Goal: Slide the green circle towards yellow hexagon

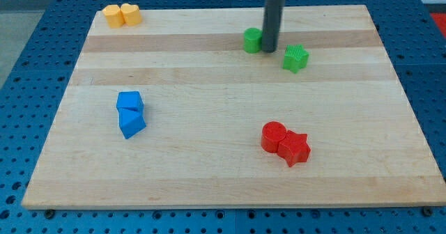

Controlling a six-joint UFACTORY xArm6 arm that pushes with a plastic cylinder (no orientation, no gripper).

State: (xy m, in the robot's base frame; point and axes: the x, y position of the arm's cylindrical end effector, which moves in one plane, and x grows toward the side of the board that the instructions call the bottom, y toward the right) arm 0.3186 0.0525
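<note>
Green circle (252, 40) sits touching my tip (270, 51) on its right; you'll find no fingers here, and the yellow hexagon (112, 15) lies far left.

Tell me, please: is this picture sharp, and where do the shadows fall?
Camera view: the light is even and soft; the blocks are sharp, each with a small shadow at its base. My tip stands just right of the green circle, with some motion blur; the board shows no glare.

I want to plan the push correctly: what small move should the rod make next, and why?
Probably push toward the view's left. My tip sits against the right side of the green circle, and the yellow hexagon lies far left near the board's top-left corner, slightly higher, so the push should angle a little upward.
</note>
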